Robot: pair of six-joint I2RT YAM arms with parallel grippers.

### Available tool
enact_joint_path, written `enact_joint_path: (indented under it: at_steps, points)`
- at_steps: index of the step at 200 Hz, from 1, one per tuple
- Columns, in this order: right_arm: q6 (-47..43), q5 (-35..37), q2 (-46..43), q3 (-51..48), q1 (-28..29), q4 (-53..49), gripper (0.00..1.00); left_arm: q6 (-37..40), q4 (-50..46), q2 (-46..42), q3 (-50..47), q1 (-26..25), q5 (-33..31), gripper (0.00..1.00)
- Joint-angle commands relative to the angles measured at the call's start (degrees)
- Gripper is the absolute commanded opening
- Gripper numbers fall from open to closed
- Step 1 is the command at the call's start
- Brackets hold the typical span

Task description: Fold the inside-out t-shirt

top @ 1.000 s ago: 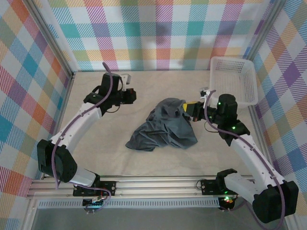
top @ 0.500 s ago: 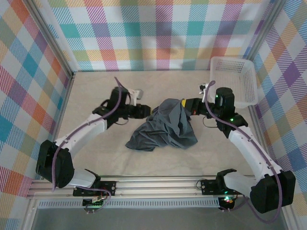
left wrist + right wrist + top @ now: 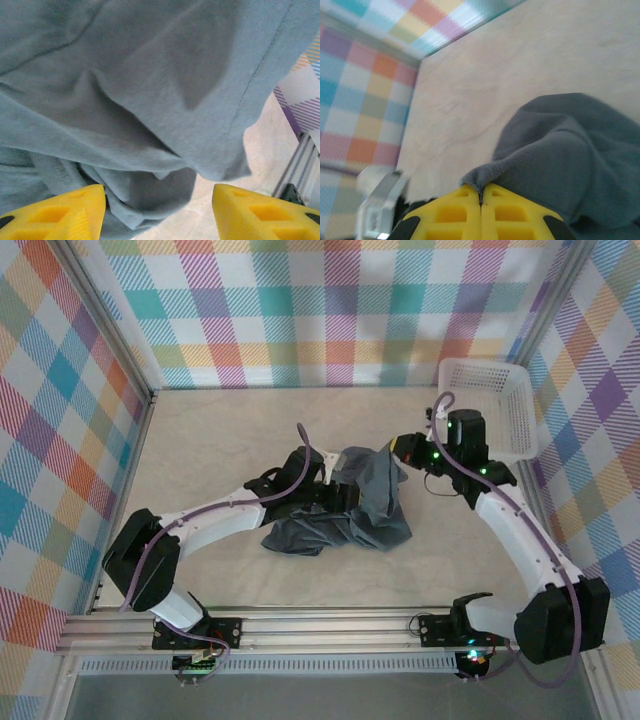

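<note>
Plaid-walled beige counter, carrying: one inside-out t-shirt, crumpled at centre; right claw clenched on its far-right edge; left claw spread wide, empty, nosed against its left flank, cloth directly ahead.

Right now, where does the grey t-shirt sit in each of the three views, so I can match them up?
Top external: t-shirt crumpled in the middle of the table.
Left wrist: t-shirt across the top and middle, above the left gripper and its parted yellow fingers.
Right wrist: t-shirt at lower right, its edge pinched in the right gripper.
Shared landmark: the beige table.
</note>
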Motion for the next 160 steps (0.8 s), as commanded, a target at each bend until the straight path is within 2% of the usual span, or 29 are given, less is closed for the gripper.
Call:
enact_joint_path:
  at_steps: [1, 24, 41, 51, 62, 87, 98, 114, 134, 160]
  points:
    - [6.22, 7.78, 5.08, 1.2, -4.97, -12.02, 0.0, 1.26, -2.29, -2.16, 1.81, 0.8, -3.83, 0.59]
    - [11.05, 6.39, 8.11, -3.41, -9.69, -14.06, 0.14, 1.31, -6.79, -3.24, 1.72, 1.31, -8.43, 0.59]
    - [11.65, 3.56, 8.23, -6.83, -11.28, -12.36, 0.27, 0.11, -7.24, -3.32, 0.78, 2.66, -8.75, 0.6]
    - [9.36, 3.04, 7.44, -7.2, -11.34, -12.37, 0.35, -0.86, -7.38, -3.28, 0.44, 3.4, -9.04, 0.6]
    - [5.28, 3.21, 5.65, -7.03, -11.26, -12.93, 0.39, -1.75, -7.65, -3.06, 0.28, 4.28, -9.1, 0.6]
    - [-7.12, 4.31, -0.29, -8.25, -10.99, -12.56, 0.42, -2.2, -8.25, -2.48, 0.61, 5.67, -8.77, 0.6]
    - [-13.79, 3.89, -2.86, -10.06, -9.13, -11.49, 0.41, -1.99, -8.76, -2.4, 0.89, 6.07, -8.8, 0.59]
    - [-22.53, 5.6, -4.79, -12.15, -3.15, -11.36, 0.41, -1.77, -9.08, -2.56, 0.99, 6.51, -8.79, 0.59]
    - [-27.24, 6.59, -3.22, -12.1, 3.5, -14.52, 0.41, -1.76, -9.34, -2.72, 0.99, 6.85, -8.56, 0.59]
    - [-28.38, 14.8, 4.17, -8.26, 9.78, -21.87, 0.4, -1.63, -9.69, -3.05, 0.64, 6.99, -8.23, 0.59]
